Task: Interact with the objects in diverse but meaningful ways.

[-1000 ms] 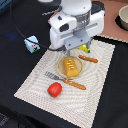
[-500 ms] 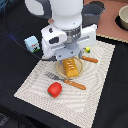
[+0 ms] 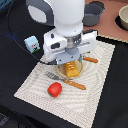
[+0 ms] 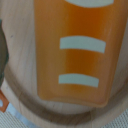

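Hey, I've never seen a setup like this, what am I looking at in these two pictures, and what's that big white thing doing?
The big white thing is a robot arm, hanging low over a table. The exterior view comes from a camera standing off to the side. The wrist view comes from a camera on the arm itself, looking straight down, so it shows a close-up of the toy bread loaf on a round wooden board. On the striped placemat you also see a red tomato, a fork and a wooden-handled knife. A small blue-and-white carton sits on the dark tabletop, grey pots behind. The gripper itself is open above the loaf, and it isn't holding anything.
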